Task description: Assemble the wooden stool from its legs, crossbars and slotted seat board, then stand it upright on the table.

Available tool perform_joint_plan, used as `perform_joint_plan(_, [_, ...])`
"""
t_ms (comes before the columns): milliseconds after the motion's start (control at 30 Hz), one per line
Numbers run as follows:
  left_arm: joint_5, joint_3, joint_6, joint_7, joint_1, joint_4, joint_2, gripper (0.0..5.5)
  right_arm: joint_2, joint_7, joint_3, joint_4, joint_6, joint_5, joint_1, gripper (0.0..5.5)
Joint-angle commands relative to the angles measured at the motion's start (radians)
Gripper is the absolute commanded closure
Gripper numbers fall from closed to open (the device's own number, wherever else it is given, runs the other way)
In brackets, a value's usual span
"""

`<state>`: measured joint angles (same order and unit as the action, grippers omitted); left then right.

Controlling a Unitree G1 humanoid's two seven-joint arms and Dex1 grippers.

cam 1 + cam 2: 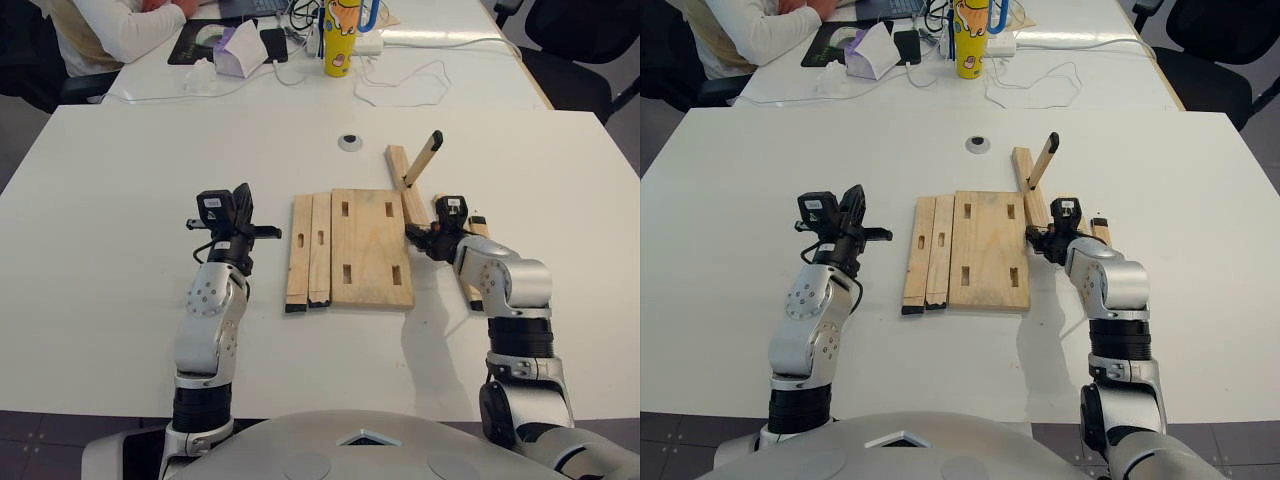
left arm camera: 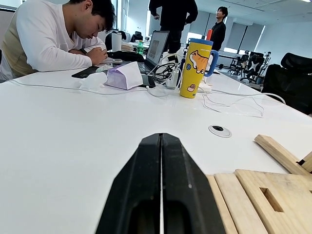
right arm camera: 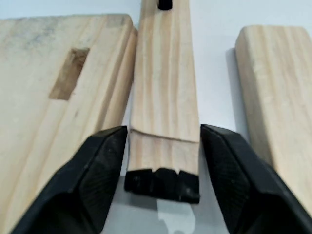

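Observation:
The slotted seat board [image 1: 370, 248] lies flat mid-table. Two slotted bars [image 1: 308, 250] lie side by side against its left edge. Along its right edge lies a wooden leg [image 1: 405, 185] with a black foot, and a thinner black-tipped stick [image 1: 424, 158] leans up from that leg. My right gripper [image 3: 163, 132] is open, one finger on each side of the leg's [image 3: 163, 73] black-footed end, with the seat board [image 3: 48, 87] on one side and another wooden piece [image 3: 278, 97] on the other. My left gripper [image 1: 243, 200] is shut and empty, left of the bars.
A round cable grommet [image 1: 349, 141] sits beyond the parts. On the far desk stand a yellow cup [image 1: 340, 40] and a tissue pack [image 1: 240, 50] among loose cables. Another wooden piece [image 1: 470, 285] lies partly under my right forearm. Bare table spreads to the left and in front.

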<state>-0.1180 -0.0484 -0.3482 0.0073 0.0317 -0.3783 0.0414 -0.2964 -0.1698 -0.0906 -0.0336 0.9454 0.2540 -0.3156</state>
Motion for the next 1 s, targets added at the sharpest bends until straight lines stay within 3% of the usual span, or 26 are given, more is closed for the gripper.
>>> perform_joint_plan(33, [-0.003,0.0,-0.016,-0.008,-0.02,0.005,-0.005,5.5,0.011,0.004,0.015,-0.102,-0.062,-0.035,-0.027,2.7])
perform_joint_plan(100, [-0.004,0.0,-0.017,-0.011,-0.023,0.007,-0.006,5.5,0.014,0.004,0.013,-0.13,-0.084,-0.04,-0.033,2.7])
perform_joint_plan(300, [-0.004,0.003,-0.02,-0.014,-0.024,0.005,-0.007,5.5,0.037,0.005,-0.002,-0.163,-0.12,-0.039,-0.056,3.42])
perform_joint_plan(600, [-0.006,0.009,-0.024,-0.017,-0.037,0.007,-0.012,5.5,0.051,-0.003,-0.042,-0.138,-0.273,-0.041,-0.13,3.43])
perform_joint_plan(833, [-0.039,0.034,-0.029,-0.027,-0.055,0.007,-0.003,5.5,-0.058,-0.267,0.055,-0.118,-0.55,-0.064,-0.173,3.43])
perform_joint_plan(1000, [-0.062,0.046,-0.033,-0.021,-0.055,0.008,0.006,5.5,-0.13,-0.394,0.085,-0.18,-0.596,-0.082,-0.174,3.43])
